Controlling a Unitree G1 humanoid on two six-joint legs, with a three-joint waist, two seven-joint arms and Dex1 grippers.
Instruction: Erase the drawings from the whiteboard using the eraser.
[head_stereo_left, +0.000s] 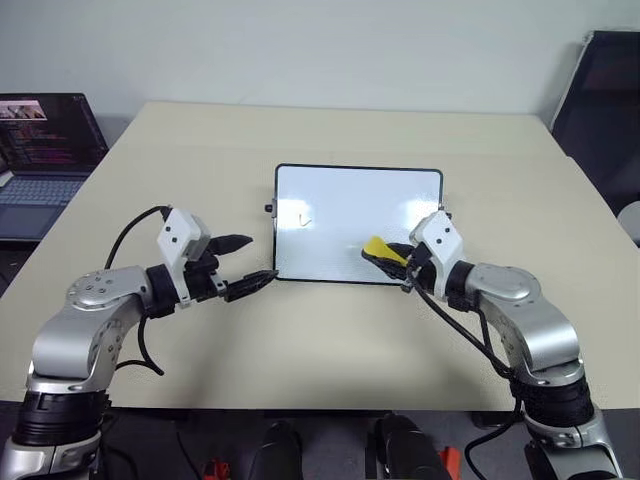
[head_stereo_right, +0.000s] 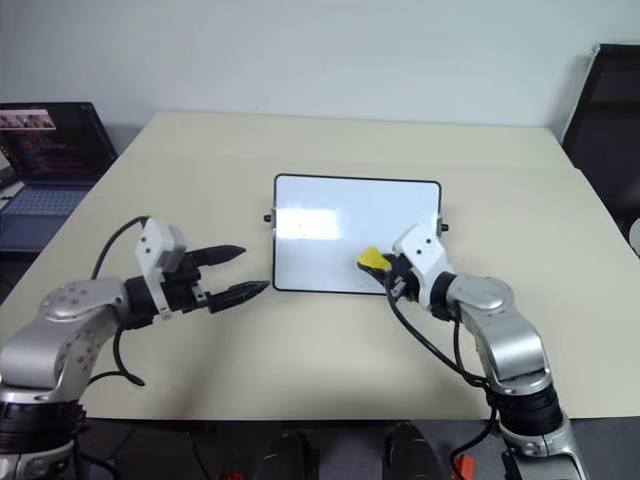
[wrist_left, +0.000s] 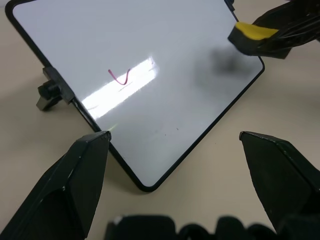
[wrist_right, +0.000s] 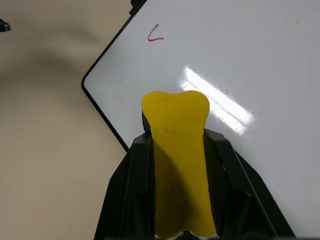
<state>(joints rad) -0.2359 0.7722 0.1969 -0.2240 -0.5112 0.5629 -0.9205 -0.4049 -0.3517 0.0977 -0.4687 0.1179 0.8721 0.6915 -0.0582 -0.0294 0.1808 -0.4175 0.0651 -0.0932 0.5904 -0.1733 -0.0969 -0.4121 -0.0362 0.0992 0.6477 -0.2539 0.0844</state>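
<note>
Eraser (wrist_right: 177, 150): small yellow block, likely light and soft, pinched at its sides by the clenched right gripper (head_stereo_left: 400, 258) above the whiteboard (head_stereo_left: 345, 200). One squiggle (wrist_left: 120, 77) remains. Left gripper (head_stereo_left: 245, 265): released, empty.

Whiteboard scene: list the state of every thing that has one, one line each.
whiteboard: propped up on the table, mostly wiped.
drawings: one small mark left.
eraser: clamped in the right gripper, over the board.
left gripper: open, empty, beside the board.
laptop: open, screen lit.
</note>
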